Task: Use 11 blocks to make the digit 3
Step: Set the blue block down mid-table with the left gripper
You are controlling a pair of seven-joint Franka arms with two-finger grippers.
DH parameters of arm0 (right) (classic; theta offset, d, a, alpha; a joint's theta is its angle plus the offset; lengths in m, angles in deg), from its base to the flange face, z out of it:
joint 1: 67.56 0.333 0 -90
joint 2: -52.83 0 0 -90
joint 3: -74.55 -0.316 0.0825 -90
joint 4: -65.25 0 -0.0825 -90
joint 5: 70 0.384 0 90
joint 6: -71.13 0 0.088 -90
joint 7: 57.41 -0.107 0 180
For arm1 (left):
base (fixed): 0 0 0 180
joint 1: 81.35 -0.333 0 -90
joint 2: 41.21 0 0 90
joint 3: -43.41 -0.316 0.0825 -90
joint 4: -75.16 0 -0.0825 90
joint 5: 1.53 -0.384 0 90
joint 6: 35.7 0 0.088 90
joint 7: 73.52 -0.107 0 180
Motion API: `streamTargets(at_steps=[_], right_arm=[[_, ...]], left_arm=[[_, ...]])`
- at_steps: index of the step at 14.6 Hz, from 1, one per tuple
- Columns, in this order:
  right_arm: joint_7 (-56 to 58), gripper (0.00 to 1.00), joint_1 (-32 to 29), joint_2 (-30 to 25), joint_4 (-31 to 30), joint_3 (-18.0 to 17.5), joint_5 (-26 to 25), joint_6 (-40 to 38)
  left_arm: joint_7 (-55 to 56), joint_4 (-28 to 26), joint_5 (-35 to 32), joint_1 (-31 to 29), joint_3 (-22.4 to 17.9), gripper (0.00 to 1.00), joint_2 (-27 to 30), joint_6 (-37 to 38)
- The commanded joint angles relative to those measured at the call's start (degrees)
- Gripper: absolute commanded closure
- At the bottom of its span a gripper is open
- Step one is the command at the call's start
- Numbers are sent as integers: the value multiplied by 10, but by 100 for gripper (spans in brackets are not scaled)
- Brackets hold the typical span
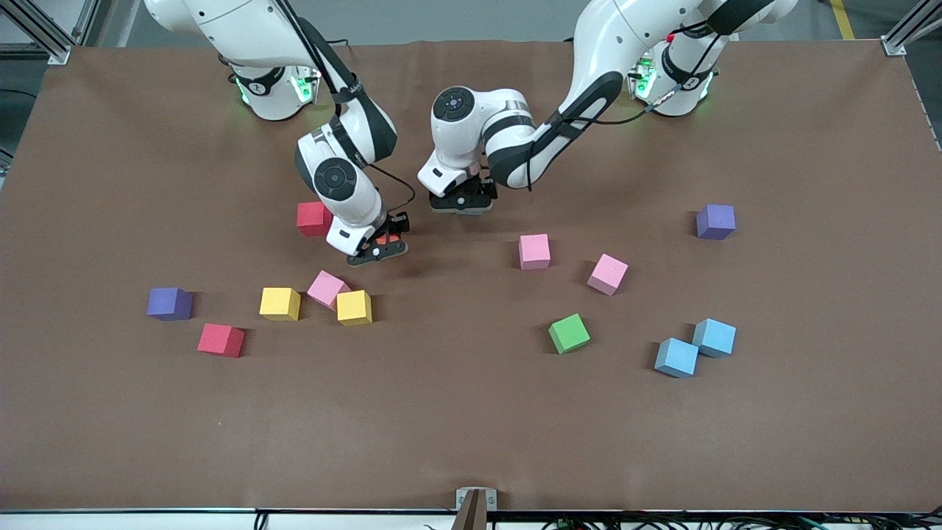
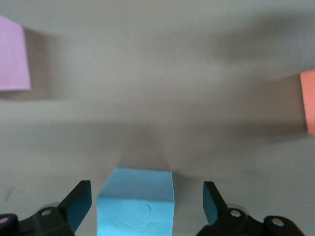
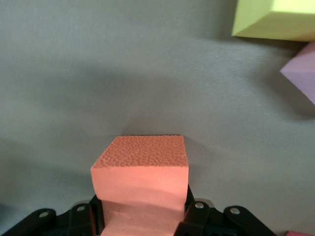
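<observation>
Right hand [image 3: 142, 216] clamped on orange block [image 3: 140, 182]; left hand [image 2: 142, 206] apart, straddling blue block [image 2: 136, 201].

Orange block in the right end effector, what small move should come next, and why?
Probably lift the orange block a little and carry it toward the light blue block. The right end effector is shut on it, low over the table. The left end effector stands open around the light blue block, which looks just set down, so the digit seems to start there.

White arms, black joints, black cables, green base lights
</observation>
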State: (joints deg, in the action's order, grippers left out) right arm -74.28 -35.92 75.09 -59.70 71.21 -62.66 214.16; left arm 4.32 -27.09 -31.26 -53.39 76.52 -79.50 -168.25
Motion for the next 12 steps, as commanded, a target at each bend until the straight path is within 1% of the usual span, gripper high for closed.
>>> streamTargets(at_steps=[1, 3, 5, 7, 10, 12], right_arm=[[-92, 98, -2, -15, 7, -5, 5, -11], [-139, 98, 7, -14, 22, -5, 5, -34], [-212, 99, 10, -13, 37, -6, 5, -36], [-266, 99, 10, -14, 49, -5, 5, -36], [-329, 100, 10, -16, 58, -5, 5, -36], [-372, 100, 13, -13, 76, -5, 5, -38]], left_arm=[[15, 2, 1, -18, -2, 0, 44, 41], [14, 12, 3, -56, 0, 0, 55, 55], [10, 10, 2, -102, 0, 0, 57, 59], [-4, 7, -1, -133, 0, 0, 52, 74], [-30, 8, -6, -146, -1, 0, 24, 64], [-37, 2, -7, -149, -2, 0, 19, 62]])
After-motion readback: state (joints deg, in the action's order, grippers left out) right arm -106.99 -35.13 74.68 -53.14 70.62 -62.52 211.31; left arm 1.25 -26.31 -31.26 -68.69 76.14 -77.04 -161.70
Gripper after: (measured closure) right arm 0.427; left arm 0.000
